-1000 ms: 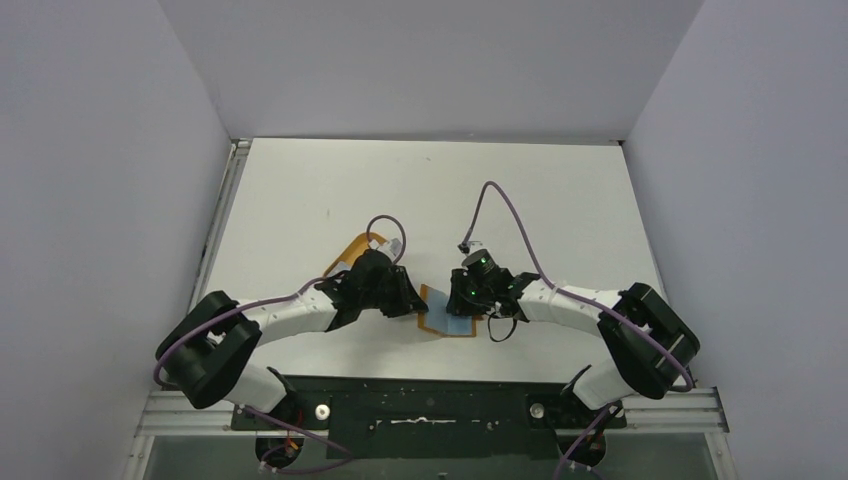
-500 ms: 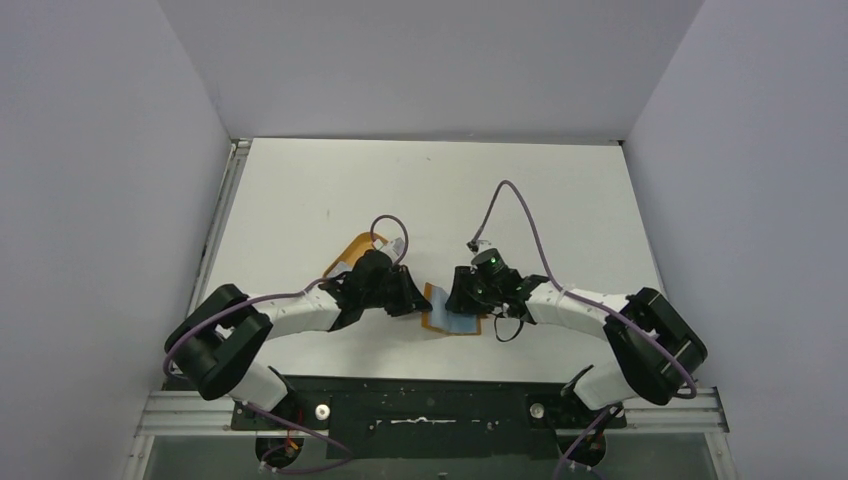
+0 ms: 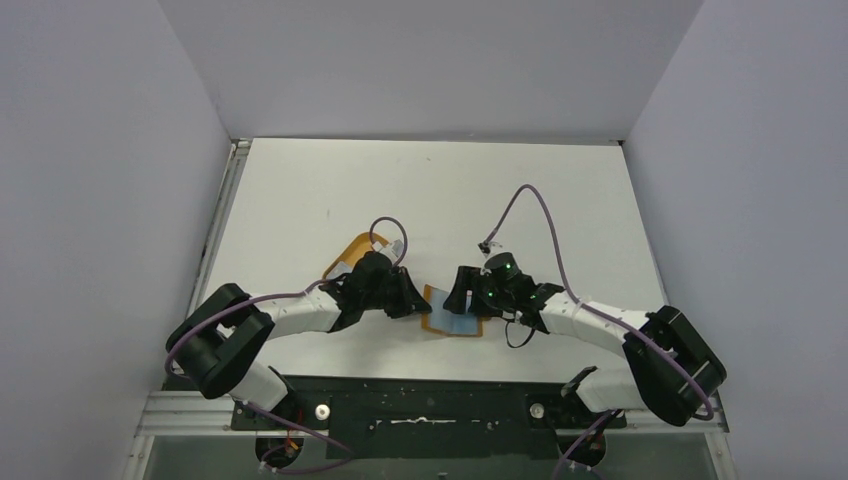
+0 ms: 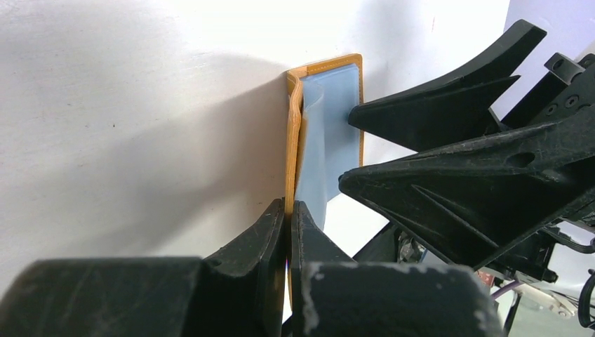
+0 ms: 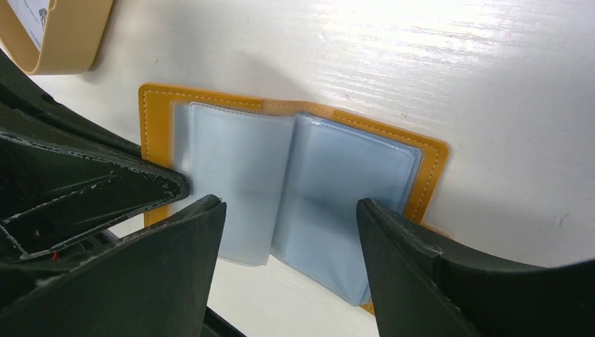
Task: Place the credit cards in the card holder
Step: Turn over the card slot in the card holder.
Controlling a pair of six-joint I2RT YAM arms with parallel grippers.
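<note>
We see a white, smooth rectangular surface (image 3: 300, 200). Near the middle of its front edge lies a small tan-orange, stitched, leather-like card holder (image 3: 455, 322), spread open with its pale blue clear plastic sleeves (image 5: 238, 161) facing up. To its left and a little farther back rests an orange oval rimmed tray (image 3: 350, 250), apart from the card holder.

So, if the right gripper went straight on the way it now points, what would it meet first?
Most likely the open card holder: its pale blue inner pockets lie between the open fingers of the right gripper. Its height above them is unclear. The left gripper, pinching the holder's edge, stands just beside.
</note>
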